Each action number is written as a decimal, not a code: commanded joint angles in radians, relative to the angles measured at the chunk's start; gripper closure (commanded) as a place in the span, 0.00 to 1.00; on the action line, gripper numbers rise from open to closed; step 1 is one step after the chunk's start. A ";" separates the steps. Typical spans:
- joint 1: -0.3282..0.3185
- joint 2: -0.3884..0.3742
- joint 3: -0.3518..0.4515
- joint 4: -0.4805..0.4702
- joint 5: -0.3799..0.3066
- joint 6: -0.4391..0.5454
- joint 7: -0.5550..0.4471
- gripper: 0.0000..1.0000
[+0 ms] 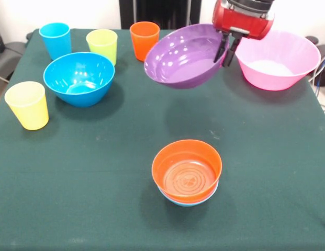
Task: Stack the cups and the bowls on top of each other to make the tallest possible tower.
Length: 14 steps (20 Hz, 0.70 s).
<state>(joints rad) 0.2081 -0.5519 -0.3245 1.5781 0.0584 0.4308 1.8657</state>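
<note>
The gripper (228, 50) hangs at about one o'clock in the front view, its two dark fingers (221, 49) closed over the right rim of the purple bowl (184, 56), one finger inside the rim and one outside. The bowl is held clear of the green tablecloth (99, 172), tilted with its opening turned toward the camera and its left edge dipping lower; a soft shadow lies on the cloth beneath it. The red housing of the arm (241, 18) sits just above the fingers.

Just beside the gripper, toward two o'clock, stands the large pink bowl (277, 60), upright on the cloth; whether it touches the purple bowl's rim I cannot quite tell, since the gripper covers the gap.

At twelve o'clock, just behind the purple bowl's left edge, is the orange cup (144, 39). Further toward eleven stand the lime green cup (102, 45) and the blue cup (55, 40), all upright. The deep blue bowl (78, 78) rests at ten o'clock, just in front of those two cups, and the yellow cup (27, 104) stands at nine, near the cloth's left edge.

At six o'clock, well apart from everything else, sits the tower (187, 172): an orange bowl (187, 167) nested in a light-blue bowl (188, 201), of which only the lower edge shows.
</note>
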 commanded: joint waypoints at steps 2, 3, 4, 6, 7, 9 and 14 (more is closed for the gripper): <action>0.073 0.125 -0.158 -0.263 -0.016 0.132 0.225 1.00; 0.085 0.144 -0.187 -0.293 -0.023 0.137 0.232 1.00; 0.095 0.163 -0.215 -0.319 -0.031 0.135 0.236 1.00; 0.109 0.199 -0.257 -0.370 -0.040 0.145 0.242 1.00; 0.115 0.214 -0.269 -0.388 -0.040 0.145 0.245 1.00; 0.129 0.241 -0.295 -0.419 -0.037 0.148 0.256 1.00; 0.149 0.306 -0.351 -0.508 -0.016 0.175 0.278 1.00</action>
<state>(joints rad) 0.3333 -0.3639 -0.6236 1.2506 0.0588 0.4755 1.9692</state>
